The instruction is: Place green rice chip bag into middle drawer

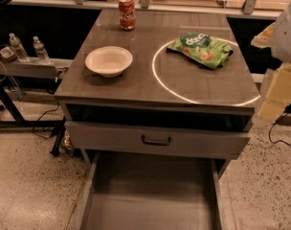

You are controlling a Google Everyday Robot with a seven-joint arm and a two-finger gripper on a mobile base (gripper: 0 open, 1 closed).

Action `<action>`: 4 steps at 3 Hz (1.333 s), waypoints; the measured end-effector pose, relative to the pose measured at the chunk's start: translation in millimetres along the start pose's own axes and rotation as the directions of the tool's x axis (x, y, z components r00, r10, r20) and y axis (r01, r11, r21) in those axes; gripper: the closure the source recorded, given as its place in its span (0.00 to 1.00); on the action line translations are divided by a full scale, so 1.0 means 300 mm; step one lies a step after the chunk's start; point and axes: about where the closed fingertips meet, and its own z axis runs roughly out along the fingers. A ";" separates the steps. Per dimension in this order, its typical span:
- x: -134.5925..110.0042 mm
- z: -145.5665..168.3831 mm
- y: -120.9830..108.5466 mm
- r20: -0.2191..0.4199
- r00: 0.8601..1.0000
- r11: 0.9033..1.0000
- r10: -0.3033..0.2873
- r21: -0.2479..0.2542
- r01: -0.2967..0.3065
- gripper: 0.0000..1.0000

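Note:
The green rice chip bag (201, 49) lies flat on the right half of the grey cabinet top (136, 80), inside a thin bright ring of light. The middle drawer (150, 200) is pulled out wide at the bottom of the view; its flat grey floor is bare. My gripper (278, 92) shows only as pale white and yellowish parts at the right edge, right of the cabinet top and higher than it, well apart from the bag. It holds nothing that I can see.
A white bowl (108, 60) sits on the left of the top and a red soda can (127, 13) stands at the back. A closed grey drawer front with a dark handle (156, 140) is above the open drawer. Two water bottles (28, 48) stand on a shelf at left.

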 end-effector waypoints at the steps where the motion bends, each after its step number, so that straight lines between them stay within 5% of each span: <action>1: 0.007 0.022 -0.030 0.009 1.000 1.000 -0.005 0.016 0.005 0.00; 3: 0.029 0.227 -0.429 0.115 0.993 0.987 -0.018 0.160 0.000 0.00; 4: -0.013 0.292 -0.663 0.162 0.985 0.966 -0.054 0.257 0.011 0.00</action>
